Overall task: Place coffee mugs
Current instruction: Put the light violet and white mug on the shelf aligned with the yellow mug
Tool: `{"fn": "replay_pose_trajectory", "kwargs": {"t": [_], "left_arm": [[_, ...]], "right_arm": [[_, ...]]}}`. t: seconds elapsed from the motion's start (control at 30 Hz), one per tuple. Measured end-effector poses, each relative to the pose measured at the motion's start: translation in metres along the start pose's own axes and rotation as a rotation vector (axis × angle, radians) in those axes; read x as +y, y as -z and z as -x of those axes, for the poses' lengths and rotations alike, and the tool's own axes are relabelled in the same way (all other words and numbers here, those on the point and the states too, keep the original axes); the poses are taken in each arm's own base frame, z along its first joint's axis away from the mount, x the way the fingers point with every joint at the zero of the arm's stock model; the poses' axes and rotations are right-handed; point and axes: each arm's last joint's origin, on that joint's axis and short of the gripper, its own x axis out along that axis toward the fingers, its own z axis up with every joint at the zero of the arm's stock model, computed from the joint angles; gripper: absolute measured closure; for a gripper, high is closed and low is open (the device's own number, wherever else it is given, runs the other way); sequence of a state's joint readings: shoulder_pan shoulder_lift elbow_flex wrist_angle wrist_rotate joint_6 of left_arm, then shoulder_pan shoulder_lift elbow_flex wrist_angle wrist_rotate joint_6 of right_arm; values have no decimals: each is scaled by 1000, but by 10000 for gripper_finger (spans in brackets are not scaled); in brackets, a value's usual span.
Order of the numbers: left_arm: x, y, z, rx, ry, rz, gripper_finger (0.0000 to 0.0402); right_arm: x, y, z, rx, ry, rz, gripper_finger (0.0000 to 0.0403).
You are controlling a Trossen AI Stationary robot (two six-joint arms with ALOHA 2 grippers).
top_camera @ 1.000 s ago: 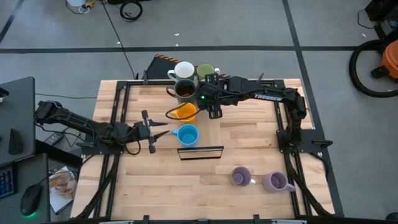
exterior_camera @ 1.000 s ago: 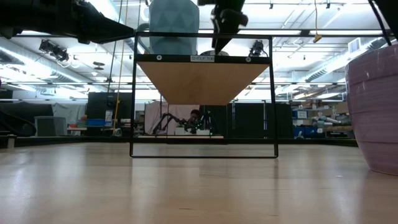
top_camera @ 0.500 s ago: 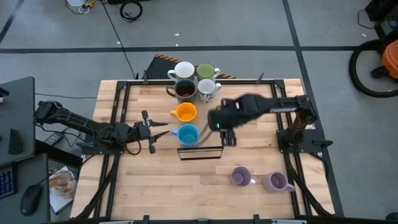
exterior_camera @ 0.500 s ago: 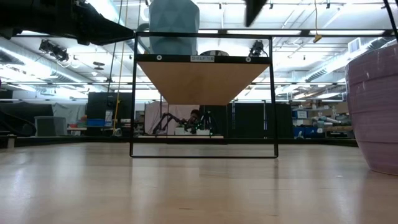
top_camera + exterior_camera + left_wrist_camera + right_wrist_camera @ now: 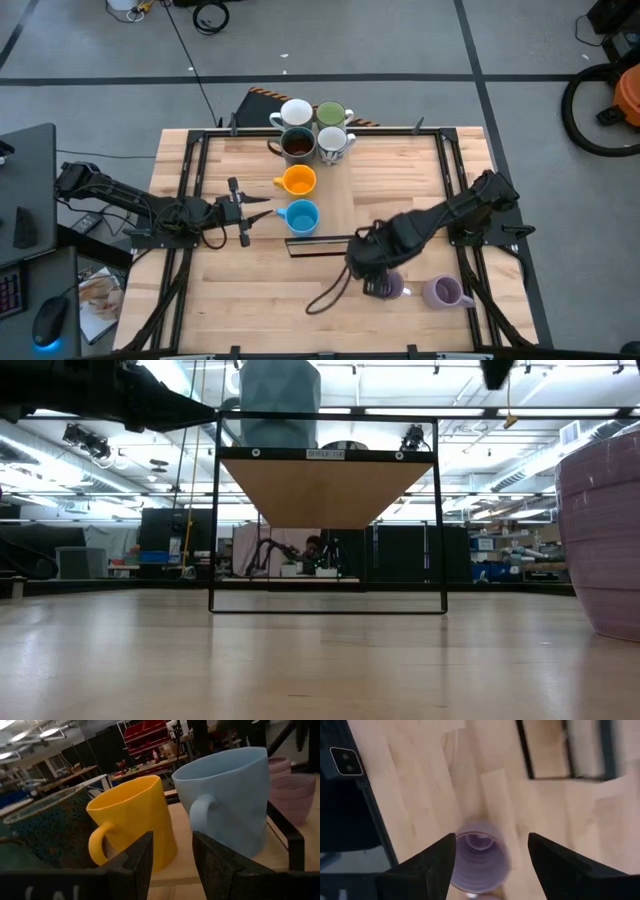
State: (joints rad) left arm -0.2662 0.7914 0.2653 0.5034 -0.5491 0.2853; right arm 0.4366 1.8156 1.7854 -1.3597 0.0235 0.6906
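2 light purple mugs sit near the table's front edge; right gripper [image 5: 490,857], fingers spread and empty, hangs directly over the nearer purple mug [image 5: 479,856], upright, mouth up.

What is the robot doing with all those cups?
It is putting coffee mugs in place. Six already sit together at the far side of the table: two white, a green, a dark one, an orange mug and a blue mug. The right tool is open and hanging right above a purple mug at the near side, not holding it yet. A second purple mug waits beside it. The left tool rests by the blue mug, holding nothing.
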Motion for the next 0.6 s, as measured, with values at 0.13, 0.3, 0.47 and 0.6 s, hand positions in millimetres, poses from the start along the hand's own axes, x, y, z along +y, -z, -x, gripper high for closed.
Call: {"fn": "replay_pose_trajectory", "kwargs": {"t": [0.13, 0.3, 0.47, 0.6], "left_arm": [[0, 0, 0, 0, -1, -35, 258], [0, -1, 0, -9, -4, -78, 258], [1, -1, 0, -7, -15, -124, 258], [2, -3, 0, -14, -41, -154, 258]], "right_arm": [[6, 7, -18, 28, -6, -88, 149], [10, 14, -40, 54, -29, -241, 149], [20, 21, -50, 101, -58, -372, 149], [27, 27, -53, 109, -51, -426, 149]]}}
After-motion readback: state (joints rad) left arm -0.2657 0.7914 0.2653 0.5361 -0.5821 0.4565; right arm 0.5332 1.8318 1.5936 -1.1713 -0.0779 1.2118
